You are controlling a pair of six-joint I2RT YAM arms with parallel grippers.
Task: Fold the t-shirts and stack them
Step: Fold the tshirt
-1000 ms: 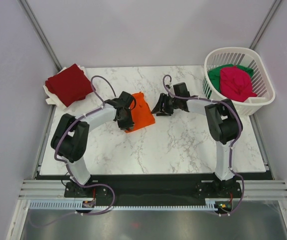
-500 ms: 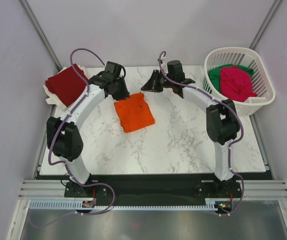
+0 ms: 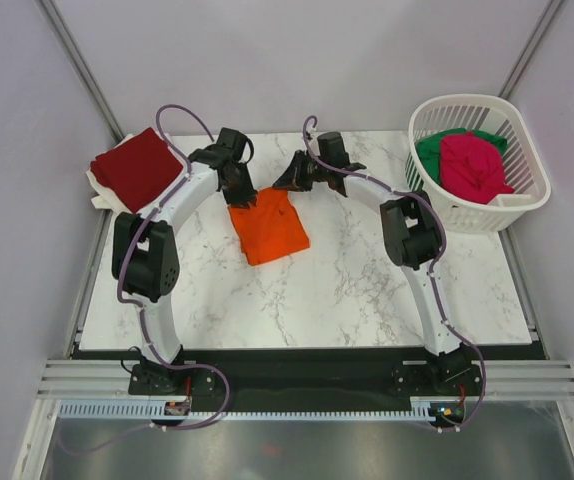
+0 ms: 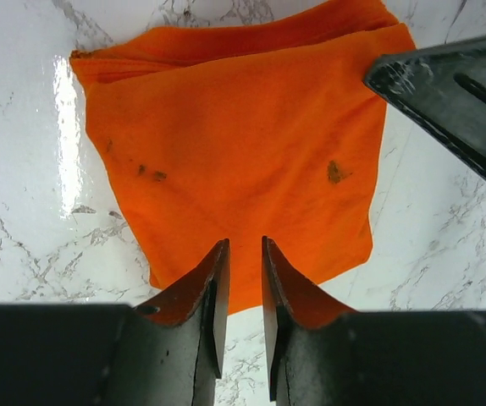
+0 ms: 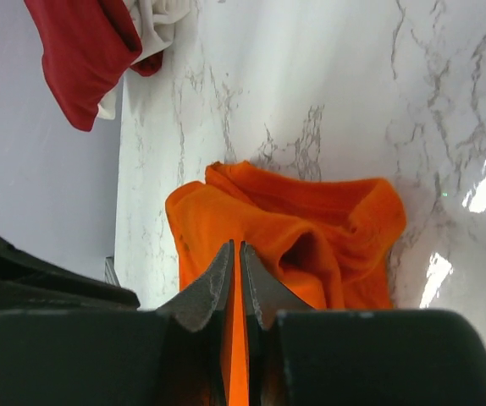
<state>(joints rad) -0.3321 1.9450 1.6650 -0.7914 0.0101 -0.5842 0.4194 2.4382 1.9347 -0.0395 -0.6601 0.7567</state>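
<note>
A folded bright orange t-shirt (image 3: 268, 228) lies flat on the marble table (image 3: 367, 280). My left gripper (image 3: 241, 191) hovers at its far left corner. Its jaws stand a narrow gap apart, with nothing between them in the left wrist view (image 4: 243, 244). My right gripper (image 3: 286, 183) is at the far right corner. In the right wrist view (image 5: 234, 246) its jaws are nearly together above the orange cloth (image 5: 311, 233). A folded dark red t-shirt (image 3: 137, 168) rests at the table's far left corner. A magenta-pink t-shirt (image 3: 472, 165) and a green t-shirt (image 3: 430, 152) sit in the basket.
The white lattice basket (image 3: 512, 120) stands at the far right corner. White cloth (image 3: 102, 196) pokes out under the dark red t-shirt. Grey walls close in on the table's left, back and right sides.
Both grippers lifted off the orange t-shirt, swung to the far side, then came down towards its far edge. The right jaws closed; the far right corner lies as before.
</note>
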